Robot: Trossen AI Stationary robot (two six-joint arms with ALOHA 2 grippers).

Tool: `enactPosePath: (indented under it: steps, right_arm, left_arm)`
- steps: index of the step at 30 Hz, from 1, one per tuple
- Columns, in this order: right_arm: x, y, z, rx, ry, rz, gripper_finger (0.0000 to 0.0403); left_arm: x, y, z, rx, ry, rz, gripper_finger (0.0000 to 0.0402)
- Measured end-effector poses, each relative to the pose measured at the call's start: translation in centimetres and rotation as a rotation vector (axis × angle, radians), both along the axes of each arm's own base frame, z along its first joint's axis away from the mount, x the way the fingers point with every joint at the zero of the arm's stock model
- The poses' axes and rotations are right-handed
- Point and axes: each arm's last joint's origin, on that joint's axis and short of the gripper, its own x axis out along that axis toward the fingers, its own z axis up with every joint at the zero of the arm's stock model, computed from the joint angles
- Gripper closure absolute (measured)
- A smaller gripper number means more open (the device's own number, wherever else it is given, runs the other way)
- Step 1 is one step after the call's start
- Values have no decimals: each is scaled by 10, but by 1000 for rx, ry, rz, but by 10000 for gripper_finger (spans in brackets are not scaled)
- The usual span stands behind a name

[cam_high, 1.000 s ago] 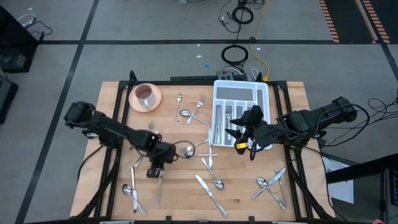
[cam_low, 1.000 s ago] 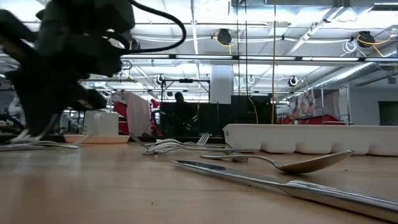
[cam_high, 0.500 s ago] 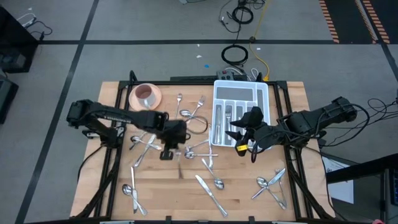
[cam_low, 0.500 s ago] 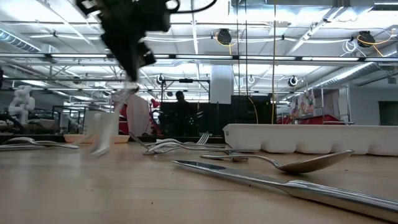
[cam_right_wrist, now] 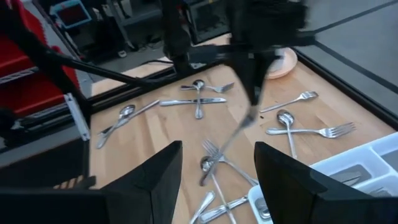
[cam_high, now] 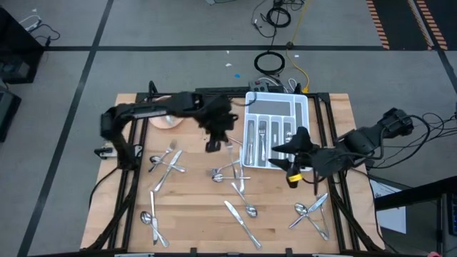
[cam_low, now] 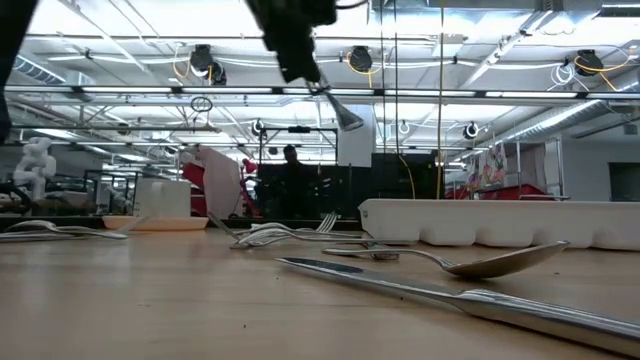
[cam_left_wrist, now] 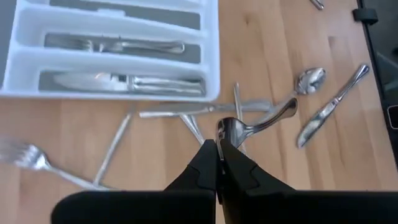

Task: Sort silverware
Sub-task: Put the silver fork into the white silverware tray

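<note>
We see left gripper [cam_left_wrist: 217, 152] pinching a spoon [cam_left_wrist: 261, 121] above the table beside the white tray [cam_high: 300, 107], wrist view and low view show the pinch, right gripper [cam_right_wrist: 217, 162] spread, near tray.

So the left gripper [cam_high: 214, 145] is swinging way across the table, from the near-left part over toward the white tray [cam_high: 303, 114], and it's now hanging just beside the tray's left edge. It's lifting a piece of silverware [cam_left_wrist: 229, 132] clear off the wood, pinched tight. The right gripper [cam_high: 282, 151] is sliding slightly along the tray's right side.
</note>
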Motion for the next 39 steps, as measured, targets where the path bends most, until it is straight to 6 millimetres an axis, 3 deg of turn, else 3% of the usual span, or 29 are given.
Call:
enactPosePath:
  steps: [10, 20, 28, 31, 39]
  right_arm:
    - [-7, -3, 5, 35, -27, -12, 211]
    - [-7, -4, 5, 9, -43, -58, 211]
    - [-7, -5, 6, -4, -51, -80, 211]
    - [-7, -5, 6, -3, -51, -80, 211]
    - [-7, -6, 5, -11, -42, -82, 211]
  left_arm:
    - [55, 55, -6, 38, 16, -149, 401]
    - [77, 101, -26, 93, -65, -141, 401]
    - [88, 117, -16, 196, -244, -118, 401]
    - [93, 118, -20, 181, -273, -134, 401]
    - [107, 123, -63, 118, -195, -147, 401]
